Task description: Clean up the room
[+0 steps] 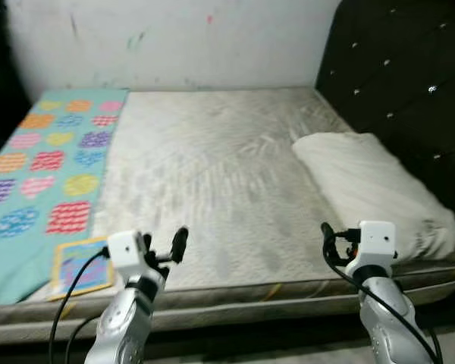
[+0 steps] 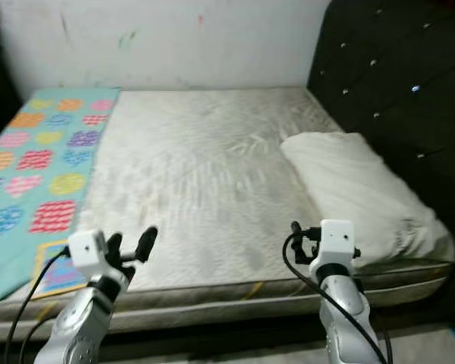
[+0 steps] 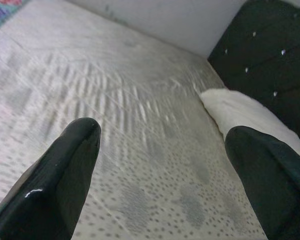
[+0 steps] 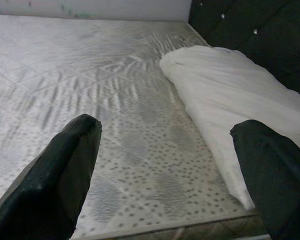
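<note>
Both grippers are held raised at the near edge of the bed: left gripper [image 1: 164, 247] and right gripper [image 1: 335, 238], fingers spread wide, nothing held. Mattress [image 1: 212, 174] is bare across its middle. White pillow [image 1: 368, 189] lies askew at the headboard edge, near corner. Patterned blanket [image 1: 49, 171] is spread along the left edge, a small square mat [image 1: 83, 267] on its near corner. Likely step: pillow squared first, taken at its near end by the right gripper, lifted rather than dragged.

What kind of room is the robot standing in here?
Most likely a bedroom: a bare mattress takes up most of the view, with a white pillow beside a dark tufted headboard and a colourful heart-patterned blanket along one side.
</note>
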Robot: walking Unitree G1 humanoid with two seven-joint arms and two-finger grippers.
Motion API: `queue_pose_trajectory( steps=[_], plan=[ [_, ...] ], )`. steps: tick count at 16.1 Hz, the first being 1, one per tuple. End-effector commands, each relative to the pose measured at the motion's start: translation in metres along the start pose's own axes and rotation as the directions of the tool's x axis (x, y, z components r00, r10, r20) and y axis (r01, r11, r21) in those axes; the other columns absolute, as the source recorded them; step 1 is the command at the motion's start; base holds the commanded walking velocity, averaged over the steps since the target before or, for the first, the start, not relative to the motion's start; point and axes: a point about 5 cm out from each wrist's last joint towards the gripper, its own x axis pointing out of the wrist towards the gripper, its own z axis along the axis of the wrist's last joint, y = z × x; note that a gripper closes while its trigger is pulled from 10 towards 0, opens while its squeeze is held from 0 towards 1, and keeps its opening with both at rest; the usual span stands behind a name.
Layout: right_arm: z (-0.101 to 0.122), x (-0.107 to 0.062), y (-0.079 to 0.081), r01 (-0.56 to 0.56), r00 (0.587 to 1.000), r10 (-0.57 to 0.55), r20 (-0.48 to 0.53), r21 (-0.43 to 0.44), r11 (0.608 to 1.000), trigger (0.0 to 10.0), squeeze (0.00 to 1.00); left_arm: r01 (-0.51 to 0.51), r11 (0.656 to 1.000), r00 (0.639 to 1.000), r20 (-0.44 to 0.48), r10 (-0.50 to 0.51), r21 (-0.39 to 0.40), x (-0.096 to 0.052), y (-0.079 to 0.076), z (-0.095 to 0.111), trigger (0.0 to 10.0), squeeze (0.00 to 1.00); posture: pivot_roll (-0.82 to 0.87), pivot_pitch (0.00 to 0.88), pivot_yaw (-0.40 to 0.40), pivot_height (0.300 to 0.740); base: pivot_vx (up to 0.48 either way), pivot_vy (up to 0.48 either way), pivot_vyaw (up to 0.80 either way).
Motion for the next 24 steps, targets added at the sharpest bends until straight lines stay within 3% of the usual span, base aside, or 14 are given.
queue_pose_trajectory(
  steps=[1,9,24],
  plan=[
    [0.005,0.002,0.005,-0.018,1.0,0.018,0.012,0.004,1.0,10.0,0.0,-0.028,1.0,1.0,0.002,0.028,0.012,-0.001,0.005,0.001,10.0,0.0,-0.09,0.0,-0.025,0.74,0.0,0.48,0.0],
    [-0.002,0.003,0.013,-0.092,0.995,0.092,-0.047,0.005,0.996,10.0,0.0,-0.034,0.999,0.999,0.003,0.034,0.014,-0.002,0.006,0.002,10.0,0.0,-0.09,0.0,-0.025,0.74,0.0,0.46,0.0],
    [-0.01,0.006,0.04,-0.32,0.944,0.306,-0.123,-0.125,0.939,10.0,0.0,-0.047,0.998,0.999,0.018,0.046,0.035,0.001,0.007,0.002,10.0,0.0,-0.08,0.0,-0.035,0.74,0.0,0.0,0.0]
  ],
)
